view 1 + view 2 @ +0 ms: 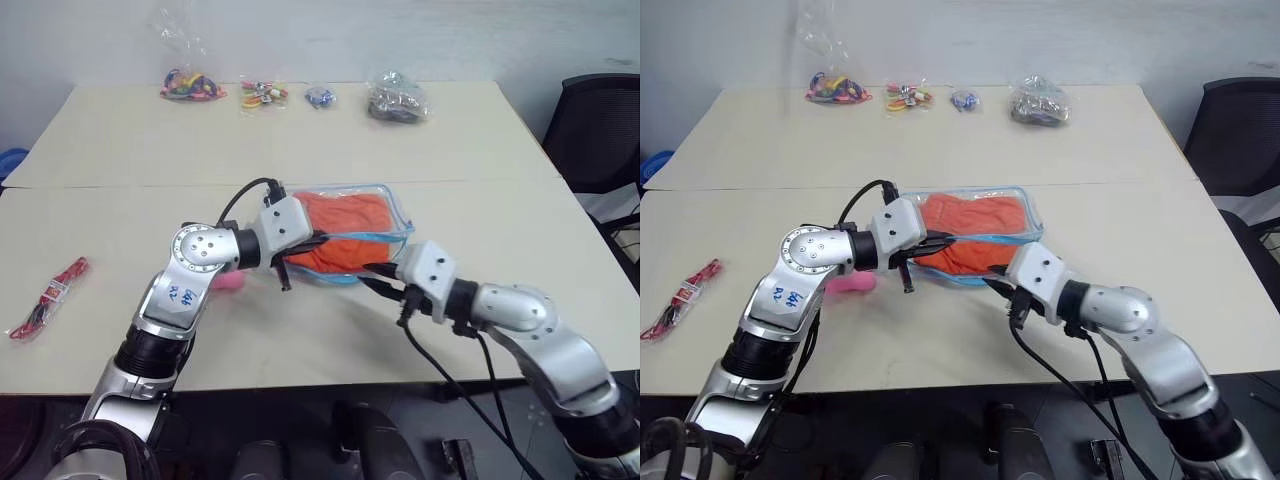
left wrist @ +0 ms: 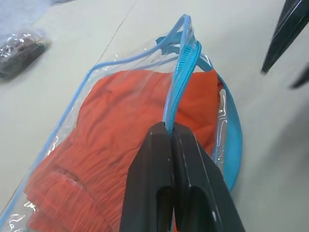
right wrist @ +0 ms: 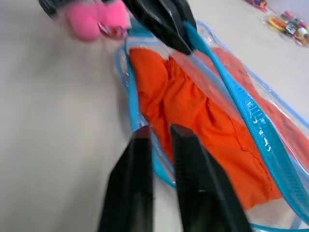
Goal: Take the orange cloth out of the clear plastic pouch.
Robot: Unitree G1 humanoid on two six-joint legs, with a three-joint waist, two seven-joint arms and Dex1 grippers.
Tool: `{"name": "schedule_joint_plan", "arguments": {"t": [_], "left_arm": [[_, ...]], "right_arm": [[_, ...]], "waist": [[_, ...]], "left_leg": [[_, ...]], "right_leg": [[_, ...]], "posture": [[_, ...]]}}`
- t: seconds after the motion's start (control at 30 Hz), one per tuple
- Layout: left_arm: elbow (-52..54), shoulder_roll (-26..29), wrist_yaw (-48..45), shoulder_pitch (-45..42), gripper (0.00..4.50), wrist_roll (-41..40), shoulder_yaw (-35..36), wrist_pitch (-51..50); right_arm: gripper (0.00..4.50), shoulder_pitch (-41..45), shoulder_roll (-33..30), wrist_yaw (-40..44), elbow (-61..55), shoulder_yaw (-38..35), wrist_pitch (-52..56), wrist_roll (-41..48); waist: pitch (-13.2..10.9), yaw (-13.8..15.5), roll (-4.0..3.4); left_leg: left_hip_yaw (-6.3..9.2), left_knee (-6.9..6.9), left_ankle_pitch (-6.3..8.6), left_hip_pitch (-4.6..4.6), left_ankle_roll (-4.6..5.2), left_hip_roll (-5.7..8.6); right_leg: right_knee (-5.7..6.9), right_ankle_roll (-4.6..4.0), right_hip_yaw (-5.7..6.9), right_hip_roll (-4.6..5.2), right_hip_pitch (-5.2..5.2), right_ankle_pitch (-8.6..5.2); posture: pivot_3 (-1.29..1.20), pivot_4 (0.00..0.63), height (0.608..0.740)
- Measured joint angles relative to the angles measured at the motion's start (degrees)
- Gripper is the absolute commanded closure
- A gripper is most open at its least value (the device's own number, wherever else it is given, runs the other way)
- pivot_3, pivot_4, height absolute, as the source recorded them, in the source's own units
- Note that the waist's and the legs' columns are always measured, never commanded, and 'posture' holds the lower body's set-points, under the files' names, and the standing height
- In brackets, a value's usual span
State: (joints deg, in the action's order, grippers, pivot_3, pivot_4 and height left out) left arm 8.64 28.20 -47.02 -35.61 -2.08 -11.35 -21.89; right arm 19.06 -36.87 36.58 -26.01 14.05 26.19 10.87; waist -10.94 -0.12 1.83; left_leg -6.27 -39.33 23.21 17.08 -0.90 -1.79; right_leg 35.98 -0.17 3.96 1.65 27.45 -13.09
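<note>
The left gripper [image 2: 170, 133], pinching the clear plastic pouch's [image 1: 392, 195] zipper edge, lifted the mouth apart so the right gripper [image 3: 159, 133], fingers apart at the lower rim, could reach the orange cloth [image 3: 193, 116].

One clear plastic pouch [image 1: 352, 232] holds one orange cloth [image 1: 343, 228] — a single pair at the middle of the counter [image 1: 120, 150]. Along the far edge lie four small clear bags — three of colourful trinkets [image 1: 192, 85] [image 1: 263, 94] [image 1: 320, 97], one of dark items [image 1: 397, 100]. One pink plush toy [image 1: 852, 283] sits near left of the pouch, and one red bundle [image 1: 48, 297] lies at the left.
</note>
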Motion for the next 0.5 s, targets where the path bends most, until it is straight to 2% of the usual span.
{"name": "schedule_joint_plan", "arguments": {"t": [0.07, 0.13, 0.2, 0.33, 0.5], "left_arm": [[0.04, -0.05, 0.05, -0.02, 4.50, 0.02, -0.09, -0.08], [0.13, -0.14, 0.15, -0.08, 4.50, 0.02, -0.15, -0.20], [0.32, -0.25, 0.25, -0.12, 4.50, 0.03, -0.43, -0.26], [0.59, -0.30, 0.73, -0.12, 4.50, 0.03, -0.47, -0.69], [1.72, -0.38, 1.17, -0.12, 4.50, 0.04, -0.60, -0.90]], "right_arm": [[4.12, 1.30, 2.03, -1.03, 2.55, 2.02, -1.53, -2.93], [3.70, 2.91, 3.87, -1.92, 5.43, 3.50, -2.97, -5.67], [3.16, 3.34, 4.18, -1.92, 7.11, 4.07, -4.28, -7.63], [1.79, 4.33, 4.71, -1.91, 10.36, 5.77, -5.98, -11.68], [1.79, 5.44, 5.35, -2.61, 13.29, 5.96, -7.39, -15.91]], "waist": [[0.00, 0.01, 0.00], [0.00, 0.00, 0.00], [0.00, 0.02, 0.00], [0.00, 0.03, 0.00], [0.00, -0.04, 0.00]], "left_leg": [[0.00, -0.01, 0.00, 0.01, 0.00, -0.01], [-0.01, -0.01, -0.01, 0.01, 0.01, 0.00], [0.00, -0.01, -0.01, 0.01, 0.01, -0.01], [0.00, -0.01, -0.01, 0.02, 0.02, 0.01], [0.00, -0.01, -0.01, 0.02, 0.02, -0.01]], "right_leg": [[0.00, 0.00, 0.00, 0.01, 0.01, 0.00], [0.01, 0.00, 0.00, 0.02, 0.01, 0.00], [0.00, 0.00, 0.01, 0.02, 0.01, 0.00], [-0.01, 0.00, 0.01, 0.05, 0.00, 0.00], [0.00, 0.00, 0.01, 0.04, 0.01, 0.00]], "posture": [[0.00, 0.150, 0.740], [0.00, 0.150, 0.740], [0.00, 0.150, 0.740], [0.00, 0.150, 0.740], [0.00, 0.150, 0.740]]}}
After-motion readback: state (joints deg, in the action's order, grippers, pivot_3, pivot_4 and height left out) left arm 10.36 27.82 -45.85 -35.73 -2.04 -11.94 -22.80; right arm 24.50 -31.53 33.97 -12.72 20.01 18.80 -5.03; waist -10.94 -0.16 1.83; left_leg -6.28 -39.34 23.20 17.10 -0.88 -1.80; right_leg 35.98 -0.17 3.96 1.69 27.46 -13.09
